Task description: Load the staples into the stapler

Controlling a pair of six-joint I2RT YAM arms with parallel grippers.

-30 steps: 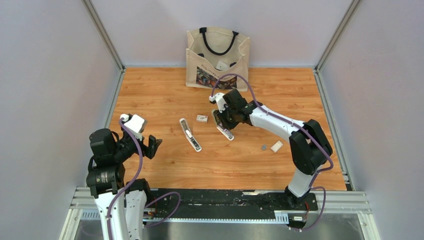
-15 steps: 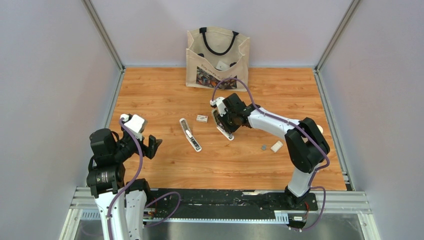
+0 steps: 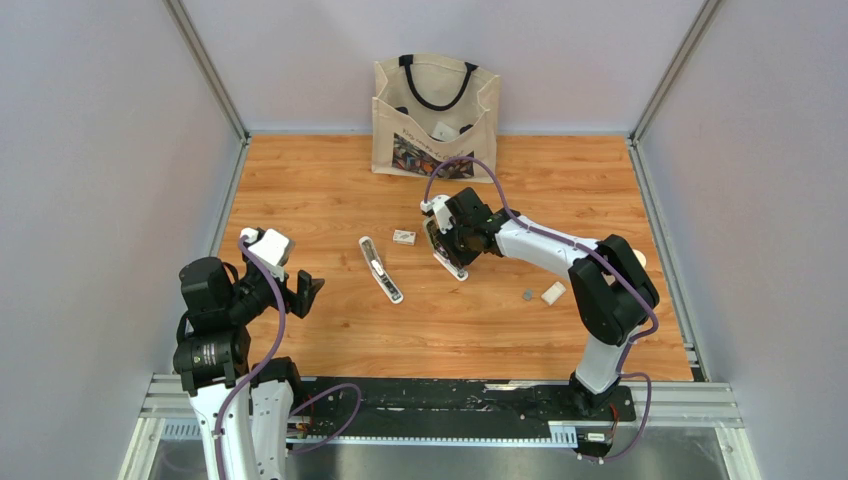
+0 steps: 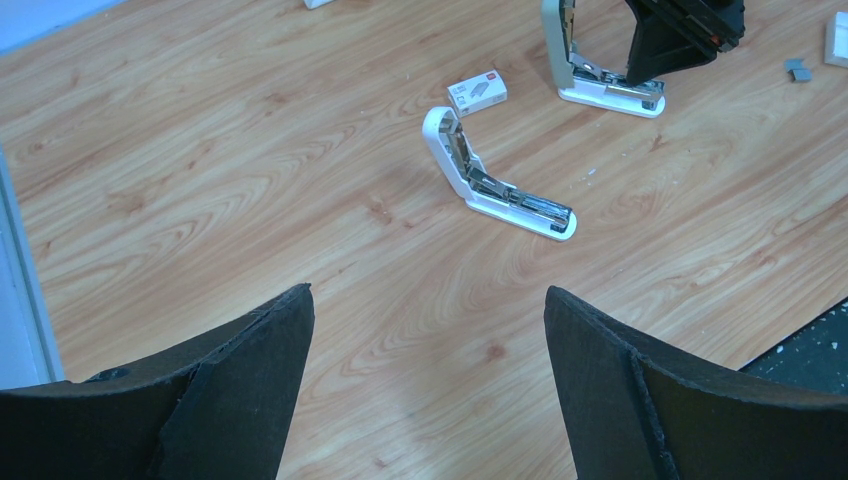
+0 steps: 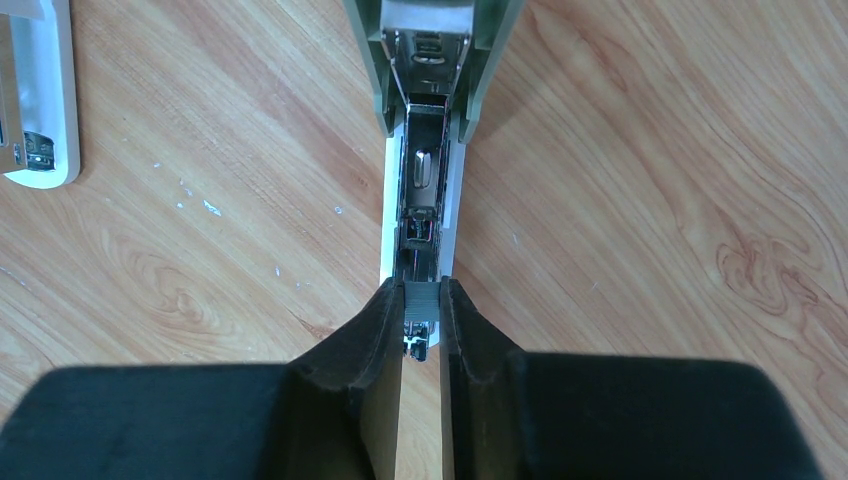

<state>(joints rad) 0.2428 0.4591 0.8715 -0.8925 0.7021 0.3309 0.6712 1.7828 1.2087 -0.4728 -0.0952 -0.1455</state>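
Note:
My right gripper point(image 5: 421, 287) is shut on the staples point(image 5: 421, 300), a short grey strip pinched between the fingertips. It holds them right at the near end of the metal channel of the stapler point(image 5: 421, 190), which lies open on the table with its grey-green lid point(image 5: 432, 40) swung up. From above, the right gripper point(image 3: 447, 243) sits over that stapler point(image 3: 452, 265) in the middle of the table. My left gripper point(image 4: 428, 295) hangs open and holds nothing; it is near the left front point(image 3: 305, 293), well apart from the stapler.
A second white stapler point(image 3: 381, 270) lies open left of centre, with a small staple box point(image 3: 404, 237) behind it. A cloth tote bag point(image 3: 435, 115) stands at the back wall. A small grey piece point(image 3: 527, 295) and a white block point(image 3: 553, 292) lie to the right.
My right gripper has shifted slightly down over the open stapler, still holding the staples. The left arm has stayed still.

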